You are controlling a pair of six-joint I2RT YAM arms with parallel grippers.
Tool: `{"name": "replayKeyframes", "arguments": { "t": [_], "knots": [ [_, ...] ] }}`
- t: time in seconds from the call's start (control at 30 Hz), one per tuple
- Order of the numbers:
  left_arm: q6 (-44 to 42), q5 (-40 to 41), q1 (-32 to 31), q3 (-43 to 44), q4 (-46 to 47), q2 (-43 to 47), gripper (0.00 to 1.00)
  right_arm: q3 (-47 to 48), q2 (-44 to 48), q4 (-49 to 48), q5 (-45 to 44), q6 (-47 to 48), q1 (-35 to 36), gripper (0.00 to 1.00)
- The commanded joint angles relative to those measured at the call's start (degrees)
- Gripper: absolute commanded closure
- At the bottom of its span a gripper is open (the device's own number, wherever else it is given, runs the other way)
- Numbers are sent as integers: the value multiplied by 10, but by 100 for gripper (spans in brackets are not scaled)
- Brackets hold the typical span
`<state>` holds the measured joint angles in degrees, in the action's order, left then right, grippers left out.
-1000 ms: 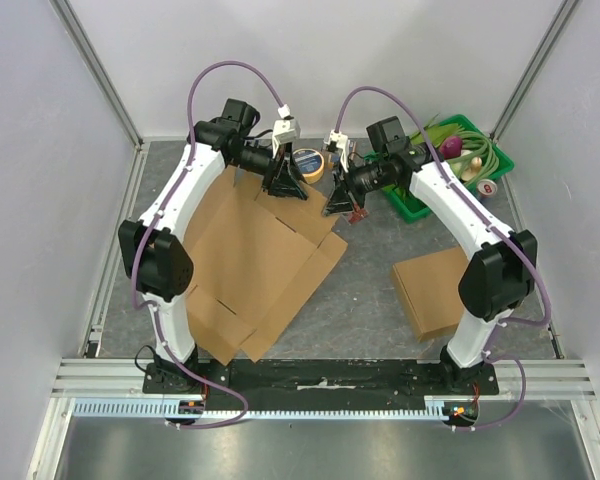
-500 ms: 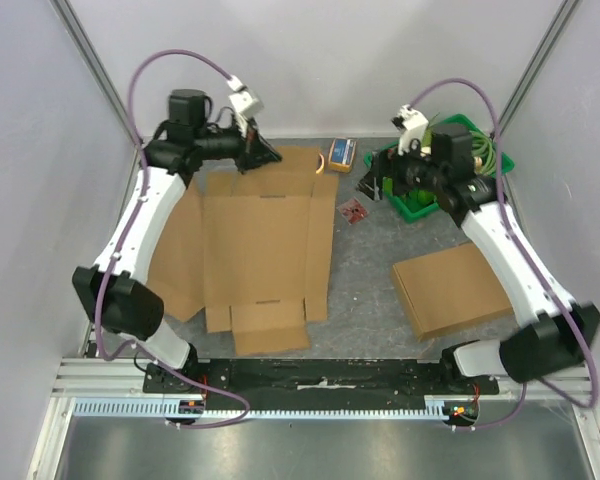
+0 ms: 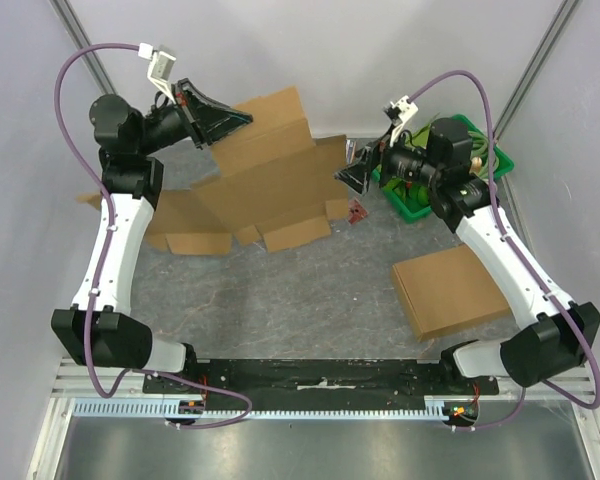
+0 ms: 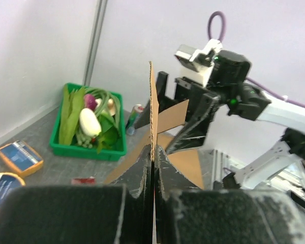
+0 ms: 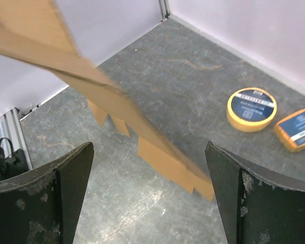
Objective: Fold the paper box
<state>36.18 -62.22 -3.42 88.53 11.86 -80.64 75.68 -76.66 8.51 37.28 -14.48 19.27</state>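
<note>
At the upper left of the overhead view, the left end effector (image 3: 242,118) is pinched tight on the top edge of the paper box (image 3: 270,165). The box is an unfolded brown cardboard blank held up at a tilt, its lower flaps hanging toward the grey counter (image 3: 310,310). From the left wrist camera the sheet runs edge-on between the closed fingers. Just beside the blank's right edge, the right end effector (image 3: 352,175) has its jaws spread wide and grips nothing. A green tray (image 3: 502,160) of vegetables sits at the upper right. Another flat cardboard piece (image 3: 450,290) lies at the right, and a tape roll (image 5: 251,109) lies on the counter.
</note>
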Motion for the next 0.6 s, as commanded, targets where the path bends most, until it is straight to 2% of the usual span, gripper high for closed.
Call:
{"name": "replayKeyframes", "arguments": {
  "t": [0.0, 0.07, 0.2, 0.27, 0.33, 0.37, 0.4, 0.47, 0.5, 0.53, 0.57],
  "knots": [
    [244, -54, 17, -1, 215, 8, 98, 55, -14, -24, 8, 44, -3, 2],
    [264, -52, 17, 0, 240, 8, 98, 34, -1, -81, 39, 42, -3, 2],
    [351, -53, 18, -6, 316, 4, 98, 35, 11, -97, 69, 66, -3, 2],
    [394, -40, 18, -21, 386, 1, 98, 39, 12, -127, 123, 33, -3, 7],
    [464, -16, 18, -41, 444, 4, 98, 32, 6, -231, 174, -51, -3, 31],
    [492, 21, 18, -73, 480, 6, 98, 39, 3, -249, 184, -118, -9, 54],
    [538, 41, 18, -91, 535, 10, 98, 50, -1, -253, 178, -151, -15, 100],
    [557, 84, 16, -132, 558, 28, 98, 123, -25, -179, 166, -199, -40, 100],
    [541, 92, 14, -143, 524, 39, 95, 161, -42, -135, 173, -208, -48, 100],
    [521, 97, 12, -153, 490, 68, 90, 201, -85, -59, 191, -215, -55, 100],
    [461, 106, 6, -168, 449, 85, 79, 266, -106, -39, 210, -235, -67, 100]
  ]
}}
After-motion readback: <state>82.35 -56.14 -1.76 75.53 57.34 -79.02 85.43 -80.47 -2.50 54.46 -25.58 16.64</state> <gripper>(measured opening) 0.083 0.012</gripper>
